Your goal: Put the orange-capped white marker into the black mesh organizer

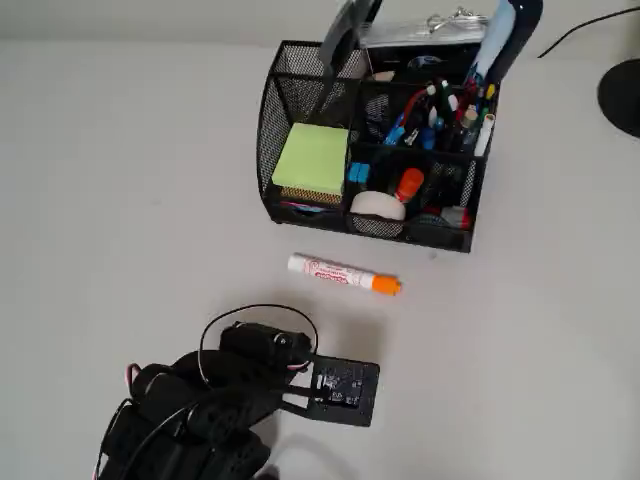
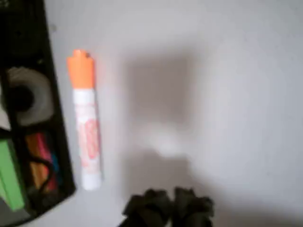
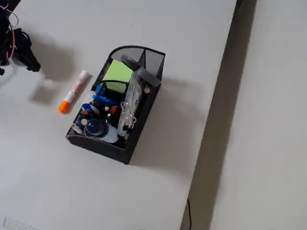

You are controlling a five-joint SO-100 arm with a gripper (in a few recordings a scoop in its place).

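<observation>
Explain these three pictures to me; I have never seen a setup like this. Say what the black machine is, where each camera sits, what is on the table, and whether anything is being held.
The black machine is a small robot arm with a two-finger gripper. One picture looks straight down from overhead. One comes from a camera riding on the arm's wrist, so the dark fingertips show at its bottom edge. The third comes from a fixed camera off to one side, looking down at an angle.

On the white table stands a black mesh organizer, filled with green sticky notes, pens and other small items. In front of it, apart from it, lies a white marker with an orange cap.

The gripper hovers near the marker and holds nothing. The blurred wrist picture does not show whether it is open or shut.
</observation>
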